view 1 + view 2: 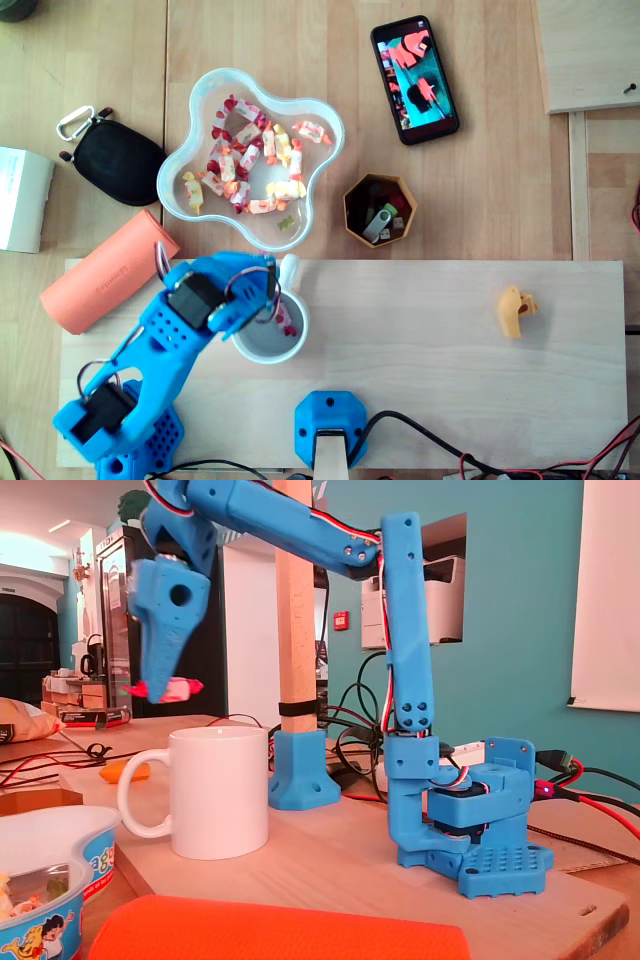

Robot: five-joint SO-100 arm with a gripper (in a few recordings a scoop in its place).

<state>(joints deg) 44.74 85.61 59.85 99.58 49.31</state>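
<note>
So, the blue arm's gripper (160,683) is clamped on a pink-and-white wrapped candy (172,689). In the fixed view it hangs just above the white mug (215,792), left of centre, with the candy clear of the rim. From overhead, the gripper sits over the mug's upper edge, lower left of the frame, on the pale wooden board (450,370). Right above the mug in that view is a wavy clear bowl (168,195) full of similar candies, with a hexagonal wooden cup (350,215) of USB sticks to its right. An orange roll (100,275) lies left of the arm, and a phone (414,80) is at the upper right, well apart.
</note>
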